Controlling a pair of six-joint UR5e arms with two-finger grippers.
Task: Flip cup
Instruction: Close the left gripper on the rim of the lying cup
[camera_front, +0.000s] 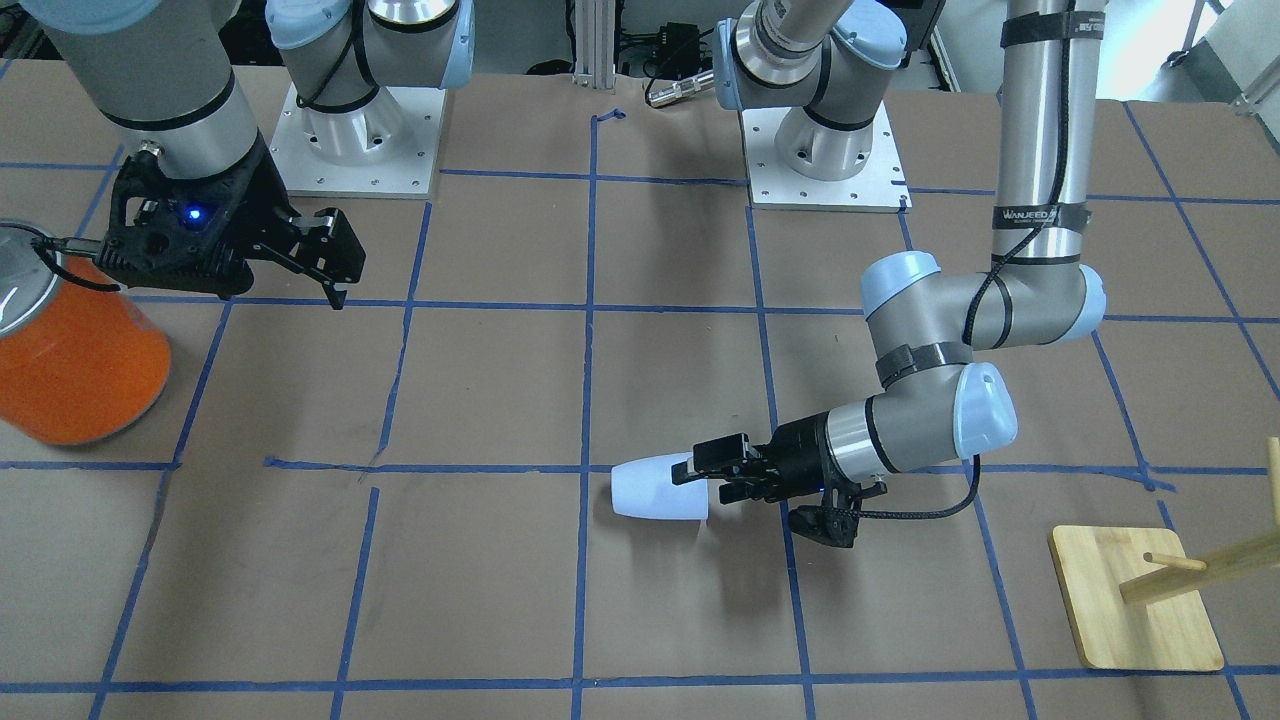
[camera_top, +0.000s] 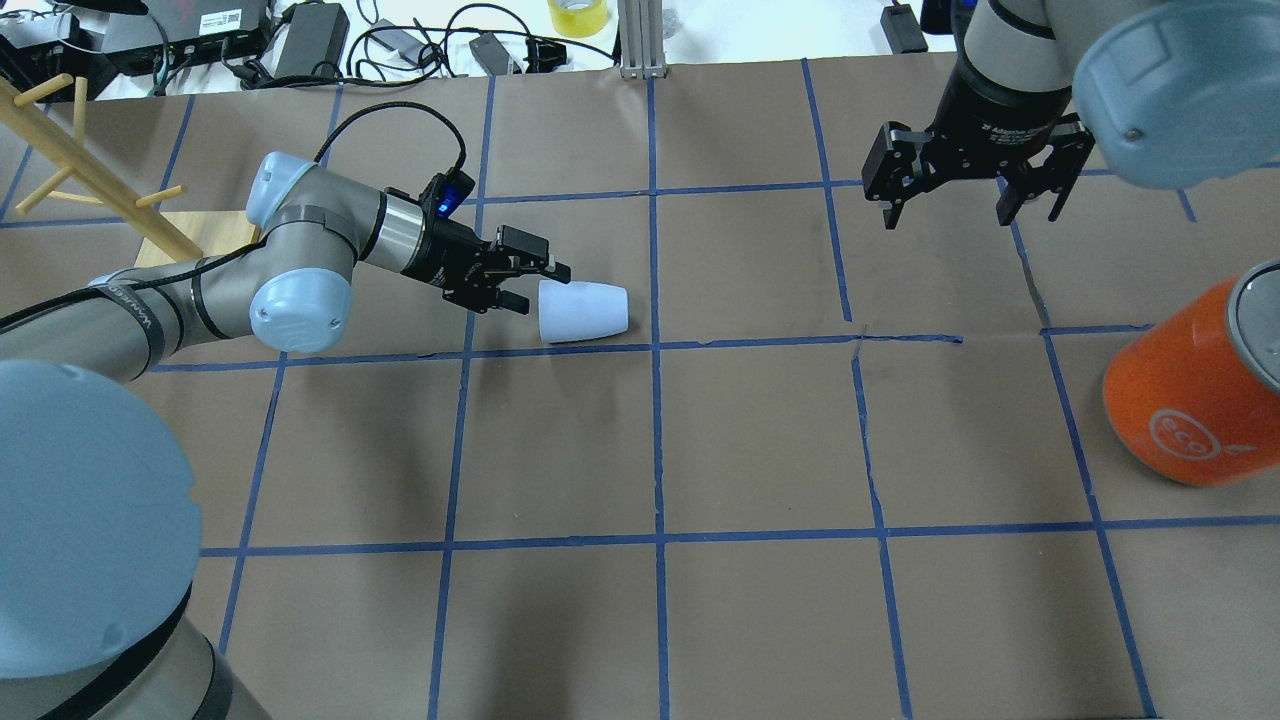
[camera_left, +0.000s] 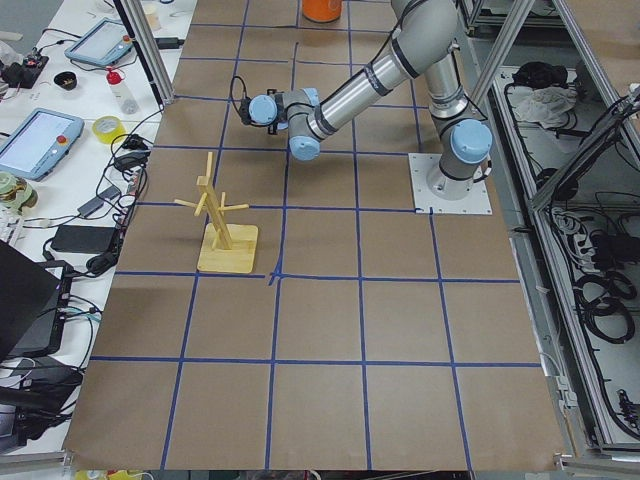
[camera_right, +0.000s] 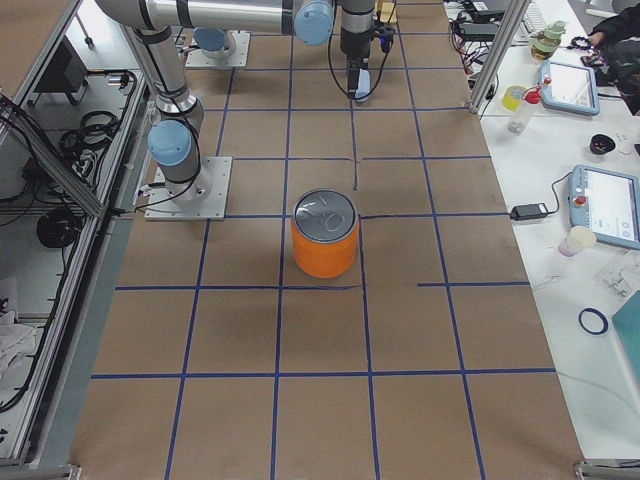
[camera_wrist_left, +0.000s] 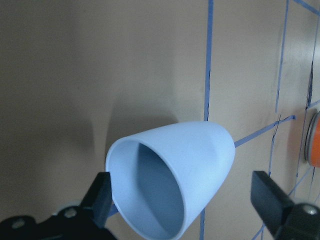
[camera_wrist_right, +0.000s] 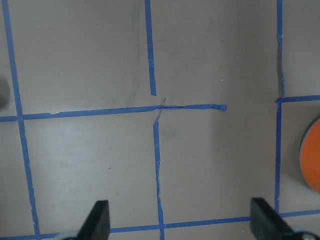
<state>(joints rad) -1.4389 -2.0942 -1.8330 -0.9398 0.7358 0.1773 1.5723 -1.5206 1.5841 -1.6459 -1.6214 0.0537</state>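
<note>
Pale blue cup (camera_top: 583, 312) lies sideways on the bench (camera_top: 760, 440), mouth toward the left gripper (camera_top: 537, 288). Its fingers (camera_wrist_left: 102, 197) are spread wide, one possibly touching the rim. Risk: the smooth taper rolls or squirts free on closing.

Left arm (camera_top: 150, 310): extended low over the table, forearm sloping down from the shoulder side. Left wrist (camera_front: 900, 420) is tilted about halfway between level and upright, near the surface.

Left gripper (camera_top: 540, 288): pointed obliquely down at the table, toward the centre line. Jaws stand wide apart; in the left wrist view its fingers (camera_wrist_left: 102, 200) sit at opposite edges of the picture.

Right arm (camera_front: 160, 90): held raised on its own side, with the last link close to vertical.

Right gripper (camera_top: 970, 215): hangs well above the table, aimed straight down. Jaws spread wide, both right fingertips (camera_wrist_right: 97, 220) at the lower corners of the right wrist view.

The two grippers are well apart.
</note>
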